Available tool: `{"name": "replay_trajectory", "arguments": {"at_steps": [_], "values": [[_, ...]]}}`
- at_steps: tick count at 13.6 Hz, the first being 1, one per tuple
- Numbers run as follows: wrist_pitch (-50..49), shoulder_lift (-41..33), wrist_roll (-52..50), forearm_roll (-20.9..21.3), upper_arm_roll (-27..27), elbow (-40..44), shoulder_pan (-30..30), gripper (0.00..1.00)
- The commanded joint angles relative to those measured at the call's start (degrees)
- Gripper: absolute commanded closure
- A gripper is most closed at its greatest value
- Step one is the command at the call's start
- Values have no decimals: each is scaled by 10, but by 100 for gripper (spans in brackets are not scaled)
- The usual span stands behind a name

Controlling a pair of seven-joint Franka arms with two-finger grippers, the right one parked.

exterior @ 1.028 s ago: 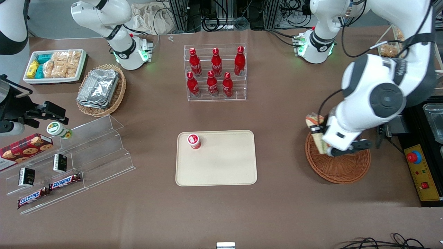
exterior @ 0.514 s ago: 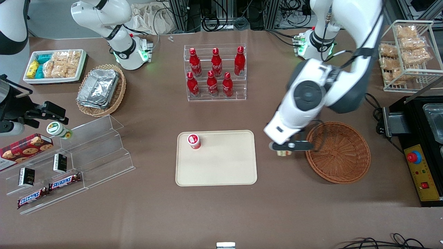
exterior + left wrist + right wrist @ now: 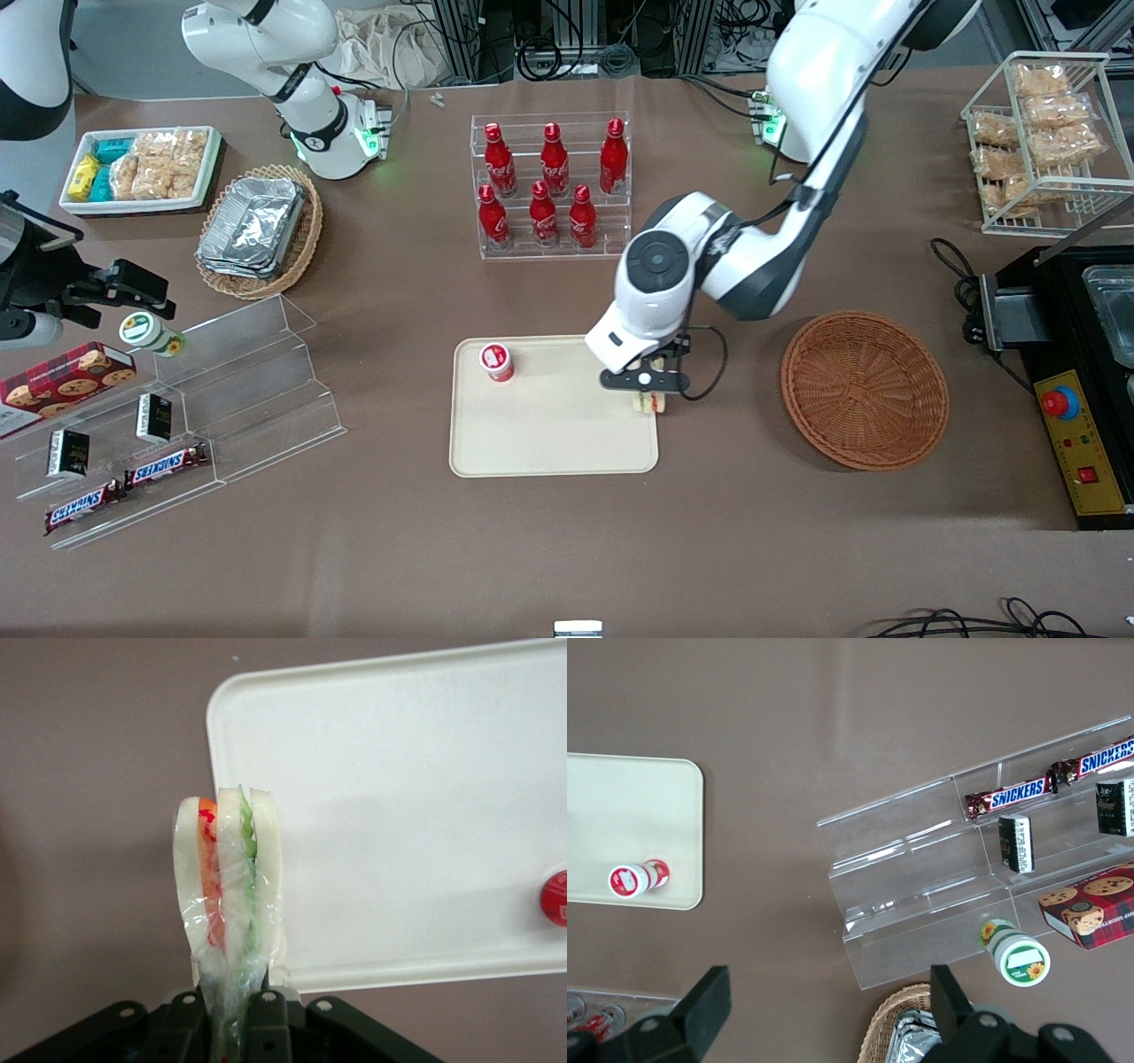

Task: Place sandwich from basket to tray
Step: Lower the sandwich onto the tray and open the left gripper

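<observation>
Landmark = tray (image 3: 549, 434), cream, flat on the desk (image 3: 567, 549). Nearest the front cam is the tray's bare rim. Just above its edge on the working arm's end hangs the gripper (image 3: 648, 400), clamped on the sandwich (image 3: 648, 403). In the wrist view the sandwich (image 3: 228, 877) stands on end in the gripper (image 3: 232, 1014), pinched at the bottom of the wedge, bread slices fanning upward. It sits over the tray's rim, part over the tray (image 3: 399, 815), part over bare desk, so not fully inside yet.

Handling, by my read: light, soft bread, clear wrap prob slippery, so it squashes easily and could slide out. Best hold = across the flat faces, low on the wedge, modest squeeze, as it looks now. Needs to go further in over the tray before letting go, else it may tip off the rim.

Farther from the cam, on the tray: a small red-capped cup (image 3: 497, 361), well apart from the sandwich. Basket (image 3: 865, 390), toward the working arm's end from the tray, holds nothing visible. Farthest: bottle rack (image 3: 551, 186).
</observation>
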Motion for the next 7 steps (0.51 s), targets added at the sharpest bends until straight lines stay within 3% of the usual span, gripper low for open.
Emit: {"name": "replay_trajectory", "arguments": {"at_steps": [1,7], "values": [[20,33,-18,8,9,25,-8,100],[118,92,-7,5,8,24,11,100]]}}
